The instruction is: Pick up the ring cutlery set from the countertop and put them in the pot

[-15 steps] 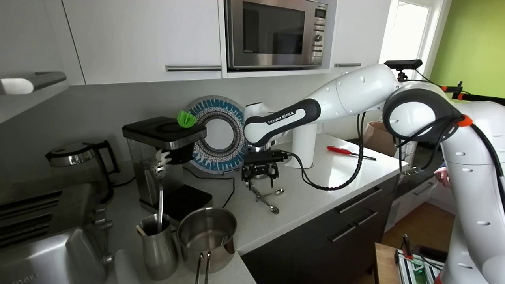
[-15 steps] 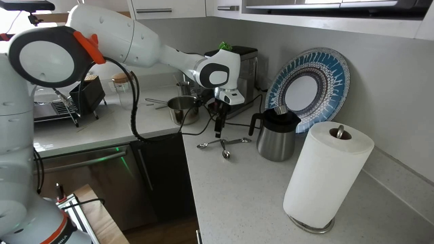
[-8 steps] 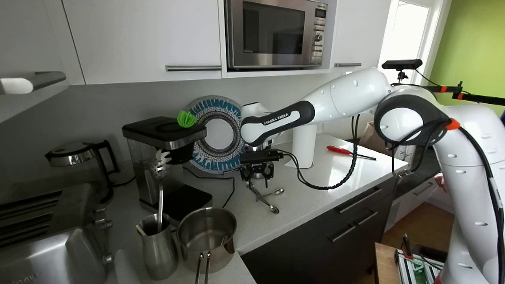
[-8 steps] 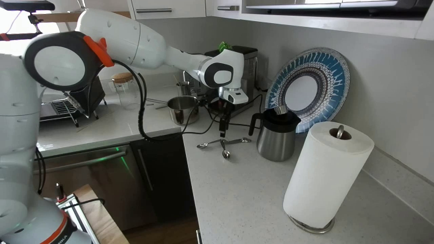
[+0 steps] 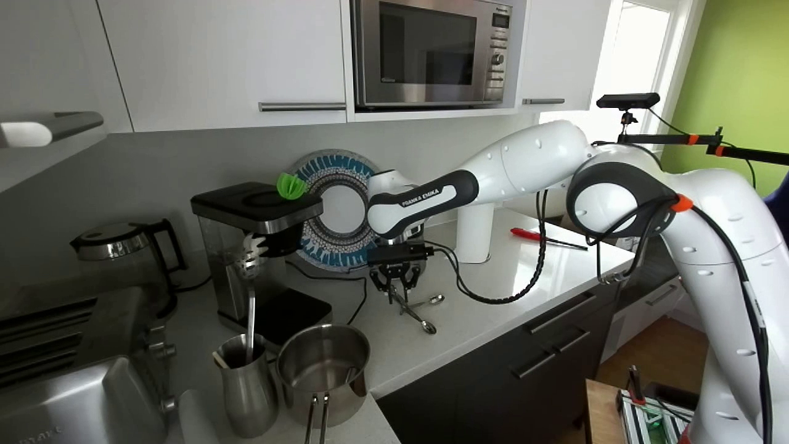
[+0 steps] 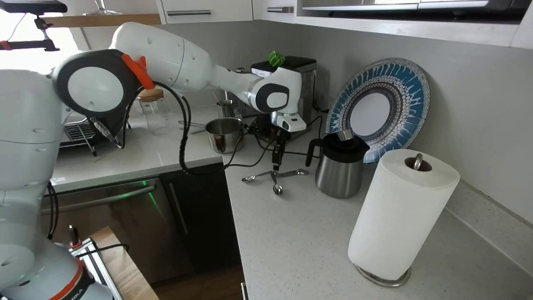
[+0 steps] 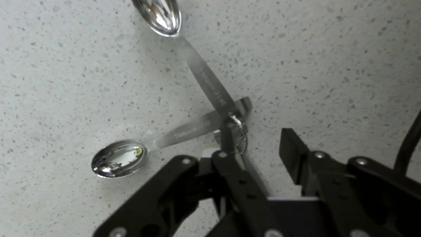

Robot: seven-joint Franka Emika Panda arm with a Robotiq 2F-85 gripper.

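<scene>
In the wrist view, a ring-joined bunch of silvery metal spoons point(image 7: 202, 125) is seen left of centre on the speckled pale-grey countertop point(image 7: 65, 82). Its ringed end is partly covered by the black two-fingered gripper point(image 7: 258, 141), jaws parted. In an exterior view, the round stainless-steel pot point(image 5: 348, 404) is seen toward lower left.

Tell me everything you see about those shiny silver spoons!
The shiny, silvery metal spoons lie fanned out on the pale grey, speckled countertop, their handles joined by a thin metal ring. At least three oval bowls show; two handles carry small writing. The black gripper is open near the ring; whether it touches, I can't tell.
</scene>
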